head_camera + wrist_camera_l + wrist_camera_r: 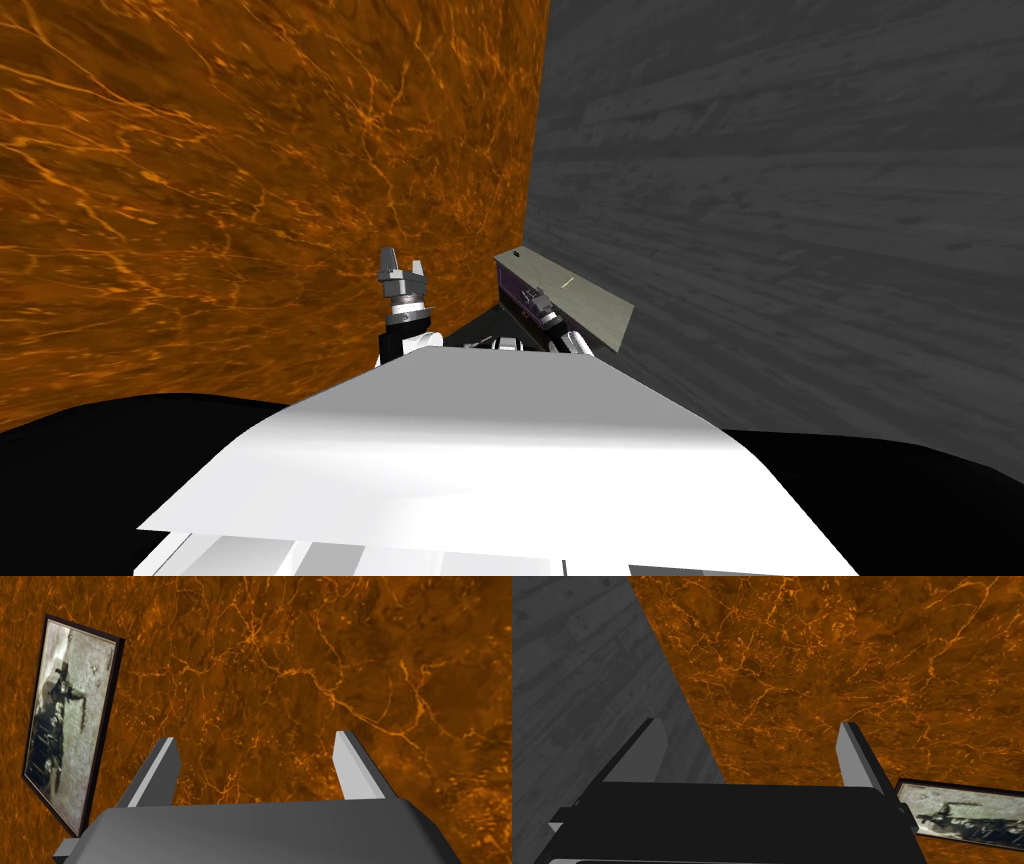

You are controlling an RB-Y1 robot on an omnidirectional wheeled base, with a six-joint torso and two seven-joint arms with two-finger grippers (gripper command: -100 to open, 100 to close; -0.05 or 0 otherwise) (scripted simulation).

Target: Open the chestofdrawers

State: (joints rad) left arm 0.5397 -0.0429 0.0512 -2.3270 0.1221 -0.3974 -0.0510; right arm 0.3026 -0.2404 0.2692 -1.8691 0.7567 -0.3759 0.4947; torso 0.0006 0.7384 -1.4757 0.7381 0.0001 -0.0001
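The chest of drawers [585,295] stands small in the corner where the two walls meet, just above my chest's tip in the head view. It has a pale grey-green top and a dark purple front [512,287]. My right gripper [540,303] is held up clear of that purple front; in its wrist view it [752,726] is open with nothing between its fingers. My left gripper [402,270] is raised to the left of the chest of drawers, apart from it. Its wrist view also shows the left gripper [255,743] open and empty.
An orange veined wall [250,180] runs along the left and a grey plank wall [800,200] along the right, meeting behind the chest of drawers. Black areas [100,470] lie at the bottom left and bottom right.
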